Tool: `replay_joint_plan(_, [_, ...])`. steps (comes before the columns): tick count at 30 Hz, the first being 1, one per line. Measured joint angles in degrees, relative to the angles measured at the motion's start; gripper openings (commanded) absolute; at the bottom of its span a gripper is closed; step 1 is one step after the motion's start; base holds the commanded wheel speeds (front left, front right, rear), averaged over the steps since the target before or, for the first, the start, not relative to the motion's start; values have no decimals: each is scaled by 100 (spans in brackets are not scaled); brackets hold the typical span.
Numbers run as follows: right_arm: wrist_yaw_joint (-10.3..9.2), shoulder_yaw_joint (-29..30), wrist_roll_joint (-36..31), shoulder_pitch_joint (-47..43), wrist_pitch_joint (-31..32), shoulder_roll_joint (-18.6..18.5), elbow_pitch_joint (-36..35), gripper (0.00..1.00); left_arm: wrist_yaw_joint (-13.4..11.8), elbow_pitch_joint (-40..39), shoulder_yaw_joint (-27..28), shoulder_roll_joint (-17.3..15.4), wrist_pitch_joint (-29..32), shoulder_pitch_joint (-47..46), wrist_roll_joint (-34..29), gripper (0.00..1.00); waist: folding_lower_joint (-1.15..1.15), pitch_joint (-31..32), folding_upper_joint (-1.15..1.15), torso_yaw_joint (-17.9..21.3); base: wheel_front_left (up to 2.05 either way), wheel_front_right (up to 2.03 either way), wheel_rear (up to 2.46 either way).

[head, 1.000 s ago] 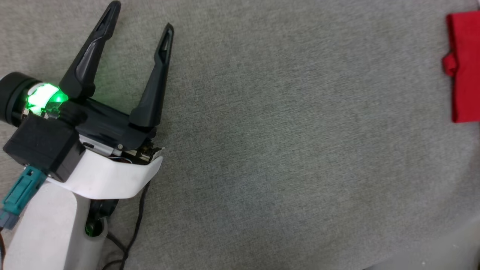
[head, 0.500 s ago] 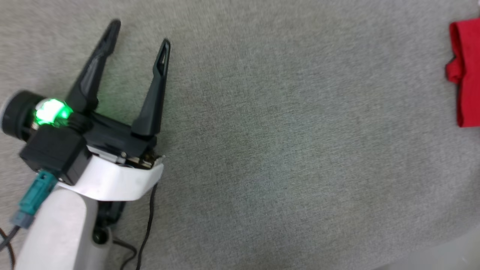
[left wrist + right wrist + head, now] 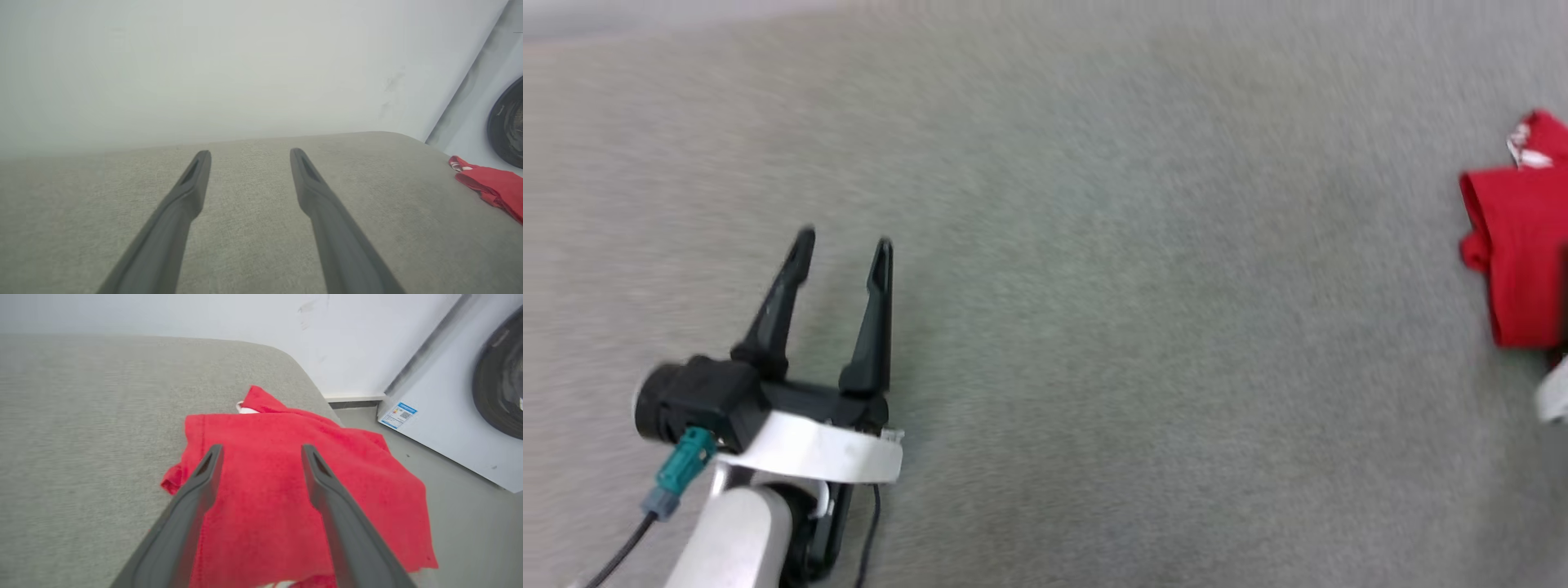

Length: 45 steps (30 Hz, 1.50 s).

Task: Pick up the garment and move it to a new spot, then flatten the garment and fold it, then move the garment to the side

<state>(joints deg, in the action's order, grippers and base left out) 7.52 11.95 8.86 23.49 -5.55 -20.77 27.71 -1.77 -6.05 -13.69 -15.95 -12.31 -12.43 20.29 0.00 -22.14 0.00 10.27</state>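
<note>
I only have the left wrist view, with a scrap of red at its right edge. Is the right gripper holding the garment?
Observer: No. The right gripper is open, jaws apart over the garment, gripping nothing.
Operator: Where does it lie?
Observer: At the right edge of the table; its outer part seems to overhang that edge.
Operator: Which face is up?
Observer: Plain red, with a bit of white trim at the far end.
</note>
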Motion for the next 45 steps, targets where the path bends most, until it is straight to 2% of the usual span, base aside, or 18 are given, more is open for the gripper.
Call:
replay_joint_plan(1, [-1,-304,101,-310,69,285,-338,100,-59,201,34,48,-47,185,71,100,0,299,0,-276,0,0,0])
replay_joint_plan(5, [-1,-583,107,-666,213,727,-912,100,-143,442,115,63,-96,417,115,100,0,652,0,-633,0,0,0])
replay_joint_plan(11, [0,-784,-77,-1356,410,1169,-1949,100,-280,681,272,5,-125,764,165,100,-1,1205,0,-1031,0,0,0])
replay_joint_plan(17, [0,-787,-152,-2308,769,1466,-2919,100,-348,814,302,-94,-82,1191,194,100,-1,1739,0,-1210,0,0,0])
replay_joint_plan(23, [-1,-840,-213,-3114,1068,1666,-3661,100,-397,901,300,-137,-18,1626,267,100,-2,2212,0,-1190,0,0,0])
replay_joint_plan(33, [-1,-878,-170,-3276,1257,1747,-4053,100,-419,989,254,-123,-3,1749,353,100,-1,2449,0,-1114,0,0,0])
replay_joint_plan(45, [-1,-896,-144,-3289,1282,1768,-4085,100,-369,1141,185,-96,-43,1646,403,100,0,2441,0,-1152,0,0,0])
